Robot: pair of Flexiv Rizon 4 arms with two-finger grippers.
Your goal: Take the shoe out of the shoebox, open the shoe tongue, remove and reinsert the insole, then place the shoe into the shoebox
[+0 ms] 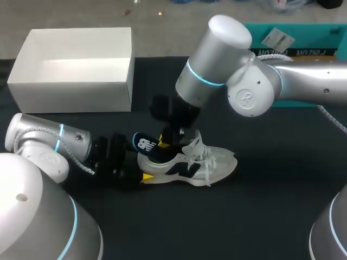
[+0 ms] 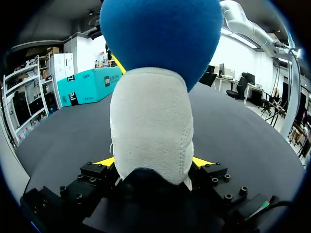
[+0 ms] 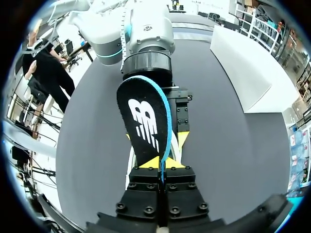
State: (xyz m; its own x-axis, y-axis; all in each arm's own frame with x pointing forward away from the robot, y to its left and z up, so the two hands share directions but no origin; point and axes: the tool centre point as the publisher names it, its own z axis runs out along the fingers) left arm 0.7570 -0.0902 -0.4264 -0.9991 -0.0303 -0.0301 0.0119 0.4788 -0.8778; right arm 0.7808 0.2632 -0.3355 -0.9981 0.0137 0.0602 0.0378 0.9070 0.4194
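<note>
A white sneaker (image 1: pixel 190 165) with a dark logo lies on its sole on the black table, toe to the right. My left gripper (image 1: pixel 142 174) comes in low from the left, and its yellow fingers press both sides of the heel (image 2: pixel 150 126). My right gripper (image 1: pixel 165 142) hangs over the shoe's opening, shut on the insole (image 1: pixel 143 143). That insole is black on top with a blue underside and sticks out over the heel. In the right wrist view the insole (image 3: pixel 143 121) stands face-on between the closed yellow tips of my right gripper (image 3: pixel 161 164). Its blue underside (image 2: pixel 160 34) looms above the heel.
The open white shoebox (image 1: pixel 76 65) stands at the back left with nothing visible inside. A teal box (image 1: pixel 303 49) sits at the back right, behind my right arm. Bare black table lies in front of and to the right of the shoe.
</note>
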